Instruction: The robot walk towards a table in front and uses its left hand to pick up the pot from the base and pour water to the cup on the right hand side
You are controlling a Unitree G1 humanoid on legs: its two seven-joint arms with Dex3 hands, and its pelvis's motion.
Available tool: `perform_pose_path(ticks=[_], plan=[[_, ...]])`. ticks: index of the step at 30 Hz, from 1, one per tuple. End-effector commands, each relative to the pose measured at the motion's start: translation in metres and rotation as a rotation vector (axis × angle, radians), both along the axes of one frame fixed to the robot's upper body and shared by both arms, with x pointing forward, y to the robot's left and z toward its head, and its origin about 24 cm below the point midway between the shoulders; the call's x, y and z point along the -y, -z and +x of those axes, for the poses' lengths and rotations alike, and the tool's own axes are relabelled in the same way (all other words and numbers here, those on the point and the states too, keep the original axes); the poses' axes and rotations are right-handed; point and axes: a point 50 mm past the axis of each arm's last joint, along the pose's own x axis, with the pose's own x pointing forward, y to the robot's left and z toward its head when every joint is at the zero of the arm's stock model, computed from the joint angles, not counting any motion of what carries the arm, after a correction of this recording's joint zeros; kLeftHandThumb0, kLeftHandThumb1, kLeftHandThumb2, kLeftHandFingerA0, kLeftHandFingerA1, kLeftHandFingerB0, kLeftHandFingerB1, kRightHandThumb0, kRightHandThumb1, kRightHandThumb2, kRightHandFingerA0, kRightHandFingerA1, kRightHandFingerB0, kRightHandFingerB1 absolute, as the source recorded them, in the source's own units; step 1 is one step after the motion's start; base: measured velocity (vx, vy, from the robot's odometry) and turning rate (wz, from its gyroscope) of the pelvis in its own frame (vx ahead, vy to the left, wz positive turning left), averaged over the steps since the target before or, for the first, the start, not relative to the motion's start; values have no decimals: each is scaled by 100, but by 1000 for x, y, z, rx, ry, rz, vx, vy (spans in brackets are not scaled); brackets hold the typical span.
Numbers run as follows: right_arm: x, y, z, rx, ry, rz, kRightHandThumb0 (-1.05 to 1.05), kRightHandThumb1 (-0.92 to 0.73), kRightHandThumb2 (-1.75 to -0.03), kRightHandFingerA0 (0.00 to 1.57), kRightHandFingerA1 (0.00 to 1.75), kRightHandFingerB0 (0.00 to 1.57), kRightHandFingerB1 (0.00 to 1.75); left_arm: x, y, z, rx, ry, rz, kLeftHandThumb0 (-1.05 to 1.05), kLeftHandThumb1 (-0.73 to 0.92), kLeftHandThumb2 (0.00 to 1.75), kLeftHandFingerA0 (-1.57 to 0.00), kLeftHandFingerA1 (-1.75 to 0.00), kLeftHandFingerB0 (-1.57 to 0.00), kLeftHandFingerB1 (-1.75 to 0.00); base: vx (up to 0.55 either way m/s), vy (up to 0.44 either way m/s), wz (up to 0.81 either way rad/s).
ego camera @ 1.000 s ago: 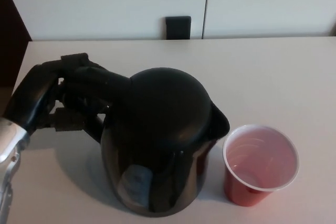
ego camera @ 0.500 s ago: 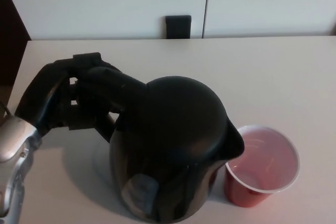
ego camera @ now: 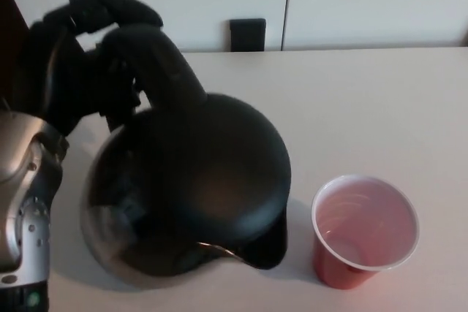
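One hand works: my left hand (ego camera: 80,56) wraps the pot (ego camera: 186,195) by its rigid handle, held tilted above the table (ego camera: 380,107), spout near the cup (ego camera: 364,228). I judge it heavy, the cup flimsy.

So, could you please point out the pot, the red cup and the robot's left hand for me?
pot (ego camera: 194,180), head view, on its black domed lid.
red cup (ego camera: 365,218), head view, on its pale inner wall.
left hand (ego camera: 73,60), head view, on the black fingers around the pot's handle.
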Motion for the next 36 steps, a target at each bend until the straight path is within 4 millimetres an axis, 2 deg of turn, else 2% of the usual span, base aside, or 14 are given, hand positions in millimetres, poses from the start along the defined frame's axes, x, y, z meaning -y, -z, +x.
perform_pose_path(ticks=[1,5,7,11,14,18,19,22,23,24,28,32,33,36], plan=[[7,-3,0,-10,-12,-43,-46,-67,-60,60,64,53,49,0,-10,0,-16,-37,-63,-8,79,79,-105,-156,-74,-119,0,0,0],[7,-3,0,-10,-12,-44,-46,-67,-60,60,64,53,49,0,-11,0,-20,-38,-64,-8,79,79,-105,-156,-74,-119,0,0,0],[7,-4,1,-10,1,-29,-46,-67,-59,64,67,50,47,7,-24,-5,35,-33,-46,-9,76,81,-107,-154,-77,-121,0,0,0],[6,-4,1,-9,4,-29,-46,-67,-60,60,63,54,50,18,-29,-7,66,-37,-18,-11,76,78,-104,-155,-76,-121,0,0,0],[6,-4,3,-7,-4,-29,-46,-66,-60,60,66,48,48,30,-37,-9,126,-76,74,-12,80,75,-110,-140,-80,-114,0,0,0],[6,-4,3,-7,-5,-29,-46,-66,-60,60,66,48,48,31,-37,-9,132,-84,87,-12,80,75,-110,-140,-80,-114,0,0,0],[6,-5,4,-7,-22,-45,-45,-67,-60,60,63,50,48,45,-41,-11,240,-126,211,-7,82,74,-114,-135,-81,-113,0,0,0],[5,-5,5,1,-26,-40,-46,-66,-60,58,64,51,50,55,-45,-12,300,-166,326,-7,78,77,-112,-137,-80,-111,0,0,0],[6,-6,6,1,-28,-44,-46,-67,-61,57,62,49,49,60,-46,-12,331,-181,370,-1,74,82,-107,-130,-82,-102,0,0,0],[6,-7,7,0,-30,-50,-46,-67,-61,57,62,49,49,66,-47,-13,372,-198,425,-1,74,82,-107,-130,-82,-102,0,0,0],[6,-7,9,7,-36,-52,-48,-67,-60,58,63,49,48,74,-49,-11,425,-229,479,3,72,82,-107,-128,-85,-98,0,0,0],[6,-8,11,7,-44,-60,-48,-66,-59,58,62,53,48,80,-49,-6,490,-259,524,4,72,79,-104,-134,-86,-99,0,0,0],[6,-10,14,11,-54,-72,-47,-67,-60,61,64,48,46,84,-49,0,567,-308,627,7,73,76,-84,-167,-76,-128,0,0,0],[6,-11,15,13,-59,-76,-47,-67,-60,61,64,48,46,86,-48,3,606,-329,673,7,73,76,-84,-167,-76,-128,0,0,0]])
